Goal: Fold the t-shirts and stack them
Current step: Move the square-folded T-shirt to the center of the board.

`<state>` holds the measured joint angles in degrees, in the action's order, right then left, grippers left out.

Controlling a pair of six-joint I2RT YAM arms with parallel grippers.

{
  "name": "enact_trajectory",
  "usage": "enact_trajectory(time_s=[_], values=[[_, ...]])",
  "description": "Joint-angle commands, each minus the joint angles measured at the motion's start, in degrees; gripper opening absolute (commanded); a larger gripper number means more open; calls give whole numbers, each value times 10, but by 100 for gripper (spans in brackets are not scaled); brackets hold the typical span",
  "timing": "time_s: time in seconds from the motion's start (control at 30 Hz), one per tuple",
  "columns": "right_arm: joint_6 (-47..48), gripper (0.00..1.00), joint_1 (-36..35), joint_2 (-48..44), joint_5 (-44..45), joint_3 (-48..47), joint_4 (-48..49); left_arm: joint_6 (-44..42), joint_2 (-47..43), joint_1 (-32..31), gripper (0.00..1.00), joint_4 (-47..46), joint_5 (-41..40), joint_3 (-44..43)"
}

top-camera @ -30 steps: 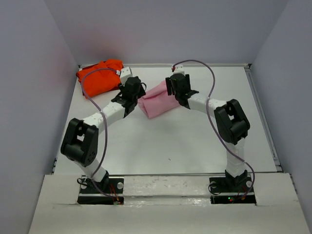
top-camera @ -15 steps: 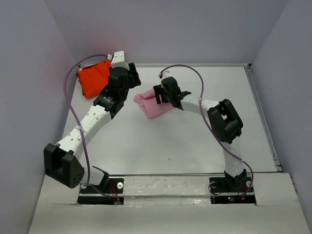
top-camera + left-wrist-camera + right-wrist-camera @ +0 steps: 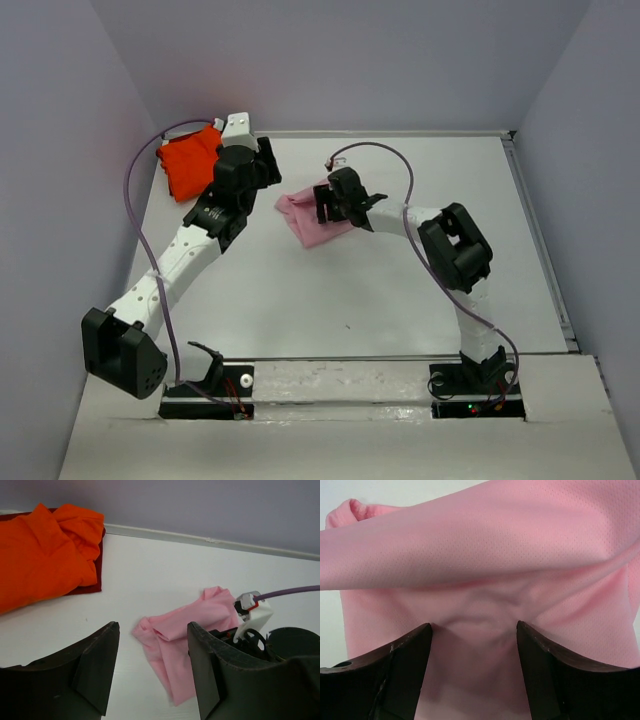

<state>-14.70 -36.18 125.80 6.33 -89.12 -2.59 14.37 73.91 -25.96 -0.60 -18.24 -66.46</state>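
Note:
The light pink t-shirt (image 3: 305,222) lies folded and a little rumpled at the table's middle back. My right gripper (image 3: 322,204) sits low on its right side. In the right wrist view the pink cloth (image 3: 485,560) fills the frame and bulges between the open gripper (image 3: 474,665), whose fingers are not pinched on it. The orange-red t-shirt (image 3: 188,162) lies bunched in the back left corner. My left gripper (image 3: 250,165) hangs raised between the two shirts, open and holding nothing (image 3: 152,665). Its view shows the orange-red shirt (image 3: 40,555) to the left and the pink one (image 3: 185,630) ahead.
A dark red cloth edge (image 3: 95,580) shows under the orange-red shirt. The back wall edge (image 3: 210,541) runs just behind both shirts. Side walls close the table (image 3: 400,290) in on the left and right. The right arm's purple cable (image 3: 385,150) loops above the pink shirt.
My left arm has lifted off the pink shirt's left side and swung back-left, stretching out. The right gripper slid left along the pink shirt, which shifted left with it.

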Motion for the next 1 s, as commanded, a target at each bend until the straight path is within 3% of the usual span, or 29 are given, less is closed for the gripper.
enact_trajectory(time_s=[0.0,0.27,0.4,0.63,0.97], values=[[-84,73,0,-70,41,94,-62,-17,-29,3,66,-24,-18,-2],[-179,71,-22,-214,55,317,-25,-20,-40,5,66,-23,-22,0],[-216,72,-50,-267,30,384,-7,-18,-42,6,66,-23,-15,1],[-206,71,-84,-277,103,340,-46,-19,-47,6,66,-25,-14,4],[-183,72,-84,-278,115,264,-76,-19,-50,6,66,-27,-14,6]])
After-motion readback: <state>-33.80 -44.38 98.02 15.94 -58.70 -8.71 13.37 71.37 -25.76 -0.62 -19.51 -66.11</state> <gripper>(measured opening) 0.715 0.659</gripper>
